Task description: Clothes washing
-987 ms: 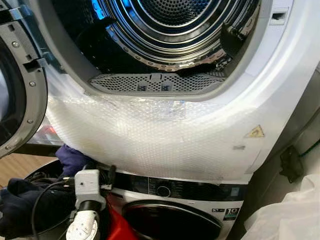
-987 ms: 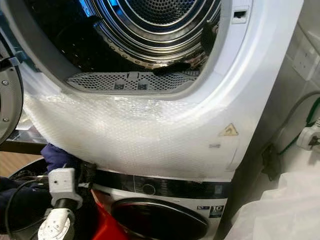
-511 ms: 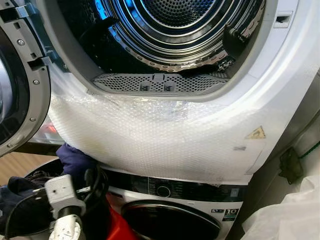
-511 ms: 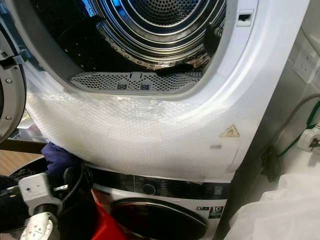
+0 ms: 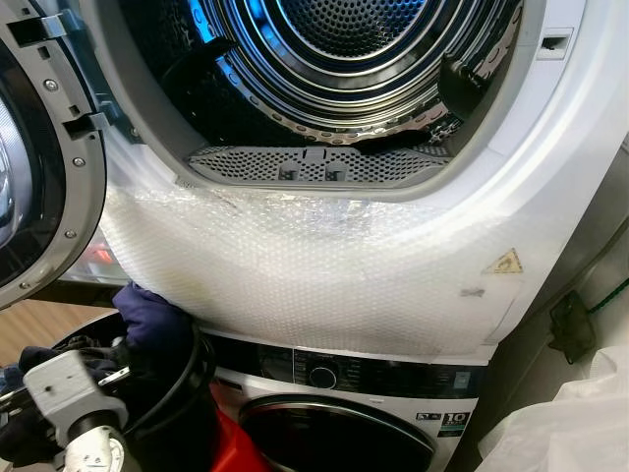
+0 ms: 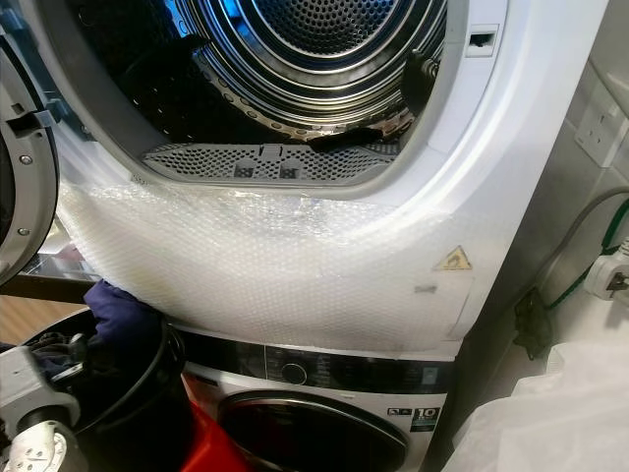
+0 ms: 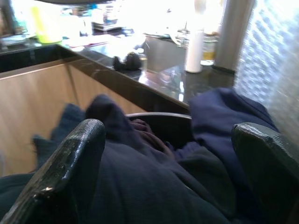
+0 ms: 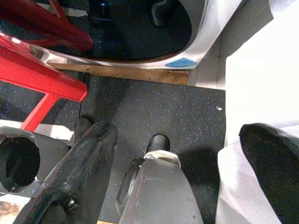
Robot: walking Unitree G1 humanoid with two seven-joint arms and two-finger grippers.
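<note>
**A:** What stands in front of the robot?

**B:** Two stacked white front-loading machines. The upper one [image 5: 550,197] has its round door [image 5: 44,157] swung open to the left, showing a shiny perforated steel drum [image 5: 344,49] and a grey mesh lint filter [image 5: 319,165] along the lower rim of the opening. A sheet of clear bubble wrap [image 5: 295,275] covers the panel under that opening. The lower machine [image 5: 344,433] shows a black control strip with one round dial [image 5: 322,375], and its dark glass door is closed.

**A:** Where is the laundry?

**B:** At the lower left, a round black basket [image 5: 187,393] sits against the front of the lower machine. It holds a heap of dark navy clothes [image 7: 154,182], piled above the rim.

**A:** And the grippers?

**B:** The left gripper [image 7: 173,172] hovers just over the navy clothes, its two black fingers [image 7: 70,163] spread wide, holding nothing. The right gripper [image 8: 177,172] hangs low above a dark speckled floor [image 8: 159,112], fingers also spread apart, empty.

**A:** Anything else nearby?

**B:** A red frame [image 8: 32,70] by the lower machine, white plastic sheeting [image 5: 560,423] at the lower right, and a dark glossy countertop [image 7: 154,84] beyond the basket, carrying blurred bottles.
</note>
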